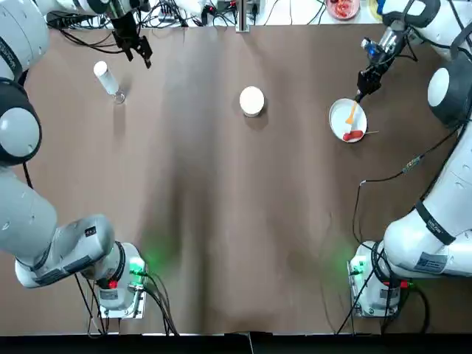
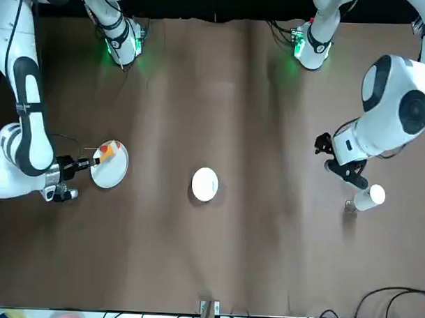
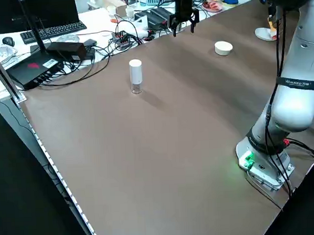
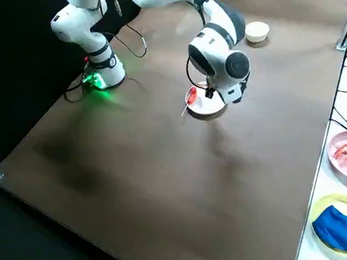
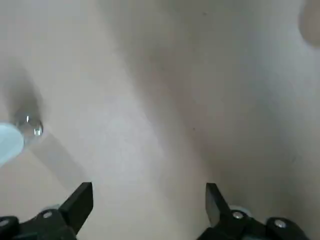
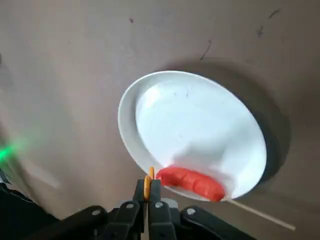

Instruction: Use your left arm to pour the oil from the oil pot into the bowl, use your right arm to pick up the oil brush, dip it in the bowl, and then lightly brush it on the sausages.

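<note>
Oil brush (image 1: 352,113): yellow-orange handle pinched between the closed fingers of the right gripper (image 1: 361,94), brush end reaching down onto the plate (image 1: 338,110); in the right wrist view only a thin sliver of the orange handle (image 6: 147,185) shows between the two fingers, which are pressed together on it. Sausages (image 1: 352,136): one red-orange piece with a thin pale skewer stick poking past the rim, lying on the plate's edge nearest the robot; in the right wrist view it (image 6: 190,182) sits just beside the brush. Plate rests on the table (image 1: 221,221) at the robot's right, toward the far side. Bowl (image 1: 251,100): white, round, alone near mid-table toward the far edge, well apart from both the plate and the bottle; contents cannot be made out. Oil pot (image 1: 108,80): clear body, white cap, standing upright at the robot's left far side, untouched. Left gripper (image 1: 140,53): high above the table, beside the pot and nearer the robot, not in contact, fingers spread wide with nothing between them; left wrist view shows bare table between the tips and the pot's base (image 5: 29,127) off to one side.
</note>
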### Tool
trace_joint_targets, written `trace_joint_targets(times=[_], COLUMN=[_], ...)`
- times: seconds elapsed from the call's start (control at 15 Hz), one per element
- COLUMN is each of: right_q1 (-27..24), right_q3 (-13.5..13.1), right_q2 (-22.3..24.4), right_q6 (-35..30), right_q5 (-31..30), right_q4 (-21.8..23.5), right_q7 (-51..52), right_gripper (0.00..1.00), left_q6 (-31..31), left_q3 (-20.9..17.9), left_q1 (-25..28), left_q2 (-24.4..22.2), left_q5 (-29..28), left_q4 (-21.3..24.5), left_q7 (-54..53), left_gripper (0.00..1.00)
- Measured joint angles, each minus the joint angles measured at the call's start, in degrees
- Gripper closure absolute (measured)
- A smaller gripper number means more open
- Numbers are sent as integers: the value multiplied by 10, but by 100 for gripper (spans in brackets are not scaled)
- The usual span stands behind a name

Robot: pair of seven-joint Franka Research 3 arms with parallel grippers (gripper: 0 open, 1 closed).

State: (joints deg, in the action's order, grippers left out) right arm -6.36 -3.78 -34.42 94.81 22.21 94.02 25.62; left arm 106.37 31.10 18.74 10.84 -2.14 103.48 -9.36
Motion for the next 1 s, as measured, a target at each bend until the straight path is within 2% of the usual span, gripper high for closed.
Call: trace_joint_targets(times=[0.2, 0.47, 0.8, 1.0], right_q1=[0, -5, -21, -13], right_q3=[1, 1, 1, 8], right_q2=[-8, -7, -6, 0], right_q6=[13, 26, 56, 48], right_q5=[-1, -22, -59, -111], right_q4=[10, 10, -6, -38], right_q7=[14, 46, 100, 101], right_gripper=[96, 96, 96, 96], left_q6=[-44, -100, -207, -217], left_q3=[21, 40, 37, 33], left_q1=[-1, -2, 5, 12], left_q2=[-9, -22, -25, -25], left_q5=[-39, -76, -84, -84], left_q4=[5, 4, -10, -31], left_q7=[116, 209, 216, 216], left_gripper=[1, 1, 1, 1])
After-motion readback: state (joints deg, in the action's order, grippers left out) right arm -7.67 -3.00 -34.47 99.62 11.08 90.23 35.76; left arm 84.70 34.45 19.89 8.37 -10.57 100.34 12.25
